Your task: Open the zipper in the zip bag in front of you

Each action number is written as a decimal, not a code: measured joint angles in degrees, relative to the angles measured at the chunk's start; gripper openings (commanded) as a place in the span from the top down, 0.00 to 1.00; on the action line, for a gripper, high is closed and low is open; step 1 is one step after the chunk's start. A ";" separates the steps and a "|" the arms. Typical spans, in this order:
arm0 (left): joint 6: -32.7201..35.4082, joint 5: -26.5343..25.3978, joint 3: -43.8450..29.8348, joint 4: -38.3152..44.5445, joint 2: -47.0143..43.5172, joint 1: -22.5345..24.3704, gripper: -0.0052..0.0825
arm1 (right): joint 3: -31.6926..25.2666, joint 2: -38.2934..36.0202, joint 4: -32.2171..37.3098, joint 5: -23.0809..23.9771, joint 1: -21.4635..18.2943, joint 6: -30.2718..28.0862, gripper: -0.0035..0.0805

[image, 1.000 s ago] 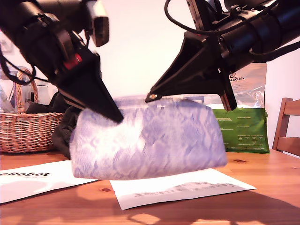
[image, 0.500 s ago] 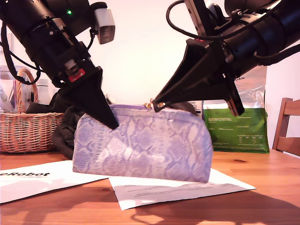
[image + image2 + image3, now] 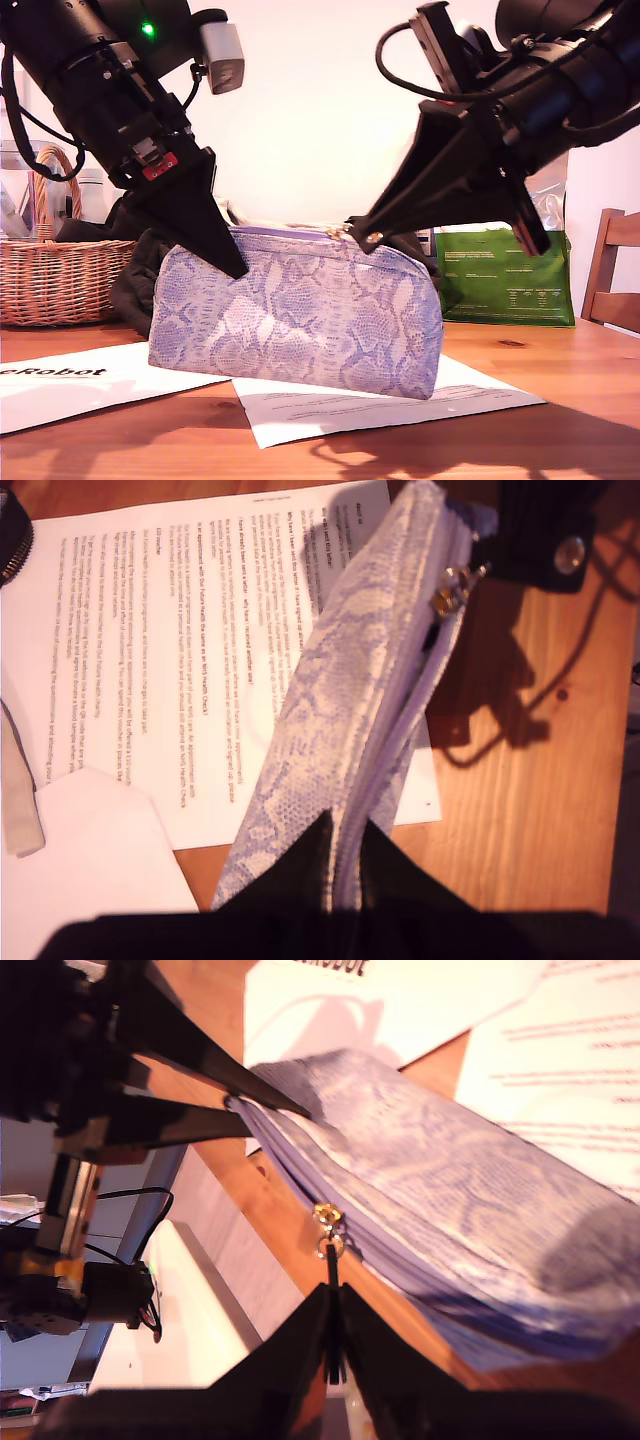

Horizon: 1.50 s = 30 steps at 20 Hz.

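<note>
Zip bag (image 3: 300,320) lower now, zipper (image 3: 352,233) pull further along, 2 hands pinching: 1st (image 3: 345,865) bag's end, 2nd (image 3: 333,1355) pull, 2 papers (image 3: 380,405)

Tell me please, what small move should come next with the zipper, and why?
Probably keep my second gripper drawing the zipper pull along the top edge, away from my first gripper. The second is shut on the pull tab, the first clamps the zip bag at its other end, and the pull sits partway along the edge, so closed zip seems to remain.
</note>
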 measured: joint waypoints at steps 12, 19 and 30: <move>-1.05 3.32 0.00 -0.15 0.00 2.99 0.96 | 0.39 0.00 -9.35 7.61 -1.68 -7.82 0.97; -2.38 7.21 0.00 0.79 0.00 4.52 0.96 | 0.39 0.00 -12.68 15.37 -1.66 -11.54 0.97; -4.42 10.95 0.00 2.71 0.02 5.84 0.96 | 0.42 0.00 -12.98 18.29 -1.66 -11.69 0.62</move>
